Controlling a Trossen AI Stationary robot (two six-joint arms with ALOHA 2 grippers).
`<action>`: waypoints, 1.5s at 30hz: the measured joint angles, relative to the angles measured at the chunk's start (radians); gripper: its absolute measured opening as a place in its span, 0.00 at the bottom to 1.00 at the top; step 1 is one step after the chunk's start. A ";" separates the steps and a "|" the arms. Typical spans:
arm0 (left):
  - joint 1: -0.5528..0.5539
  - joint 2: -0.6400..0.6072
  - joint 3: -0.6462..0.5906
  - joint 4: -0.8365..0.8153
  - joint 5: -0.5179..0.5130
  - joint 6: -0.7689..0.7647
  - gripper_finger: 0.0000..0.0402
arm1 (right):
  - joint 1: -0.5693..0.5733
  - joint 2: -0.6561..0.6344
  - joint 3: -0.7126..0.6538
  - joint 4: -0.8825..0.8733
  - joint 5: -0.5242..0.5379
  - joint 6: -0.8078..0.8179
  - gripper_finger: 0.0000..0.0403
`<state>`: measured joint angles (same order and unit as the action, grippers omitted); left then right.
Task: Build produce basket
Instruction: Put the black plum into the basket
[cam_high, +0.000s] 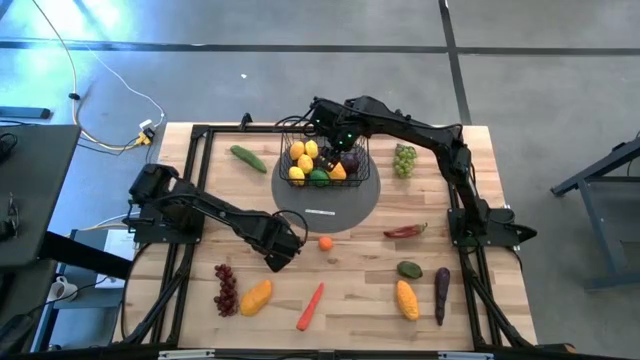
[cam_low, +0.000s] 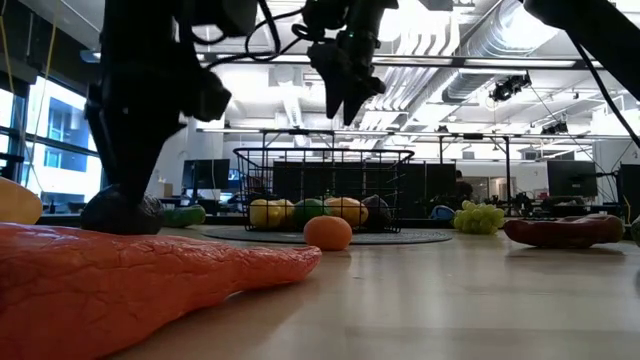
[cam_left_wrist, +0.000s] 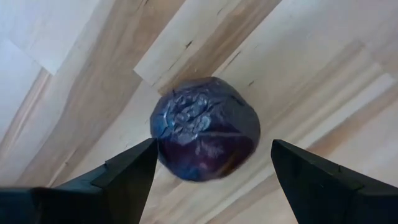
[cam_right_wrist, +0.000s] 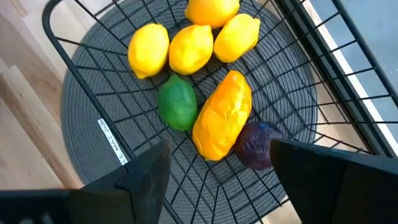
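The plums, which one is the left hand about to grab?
The plum on the bare table, between the left hand's open fingers; the other plum lies in the basket.

We find bare worktop (cam_left_wrist: 74, 93) around the purple plum (cam_left_wrist: 205, 127), which lies unobstructed between our left pincer (cam_left_wrist: 211, 171) fingers.

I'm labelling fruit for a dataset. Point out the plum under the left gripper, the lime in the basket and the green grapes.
plum (cam_left_wrist: 205, 127), left wrist view, crinkled top
lime (cam_right_wrist: 177, 102), right wrist view, middle
green grapes (cam_high: 404, 159), high view, centre of bunch
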<state>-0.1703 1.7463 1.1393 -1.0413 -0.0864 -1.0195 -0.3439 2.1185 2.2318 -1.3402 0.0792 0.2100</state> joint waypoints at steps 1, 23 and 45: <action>0.000 0.011 0.000 -0.001 0.000 0.000 0.75 | 0.000 0.000 0.000 -0.004 0.000 0.000 0.63; -0.001 0.102 0.000 0.032 -0.011 0.054 0.62 | 0.005 -0.004 -0.002 -0.066 0.001 -0.035 0.63; 0.185 -0.165 0.001 0.385 -0.153 0.237 0.62 | -0.010 -0.209 -0.002 -0.063 0.279 -0.084 0.63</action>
<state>0.0150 1.5810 1.1404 -0.6566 -0.2390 -0.7826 -0.3540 1.9097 2.2299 -1.4030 0.3578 0.1262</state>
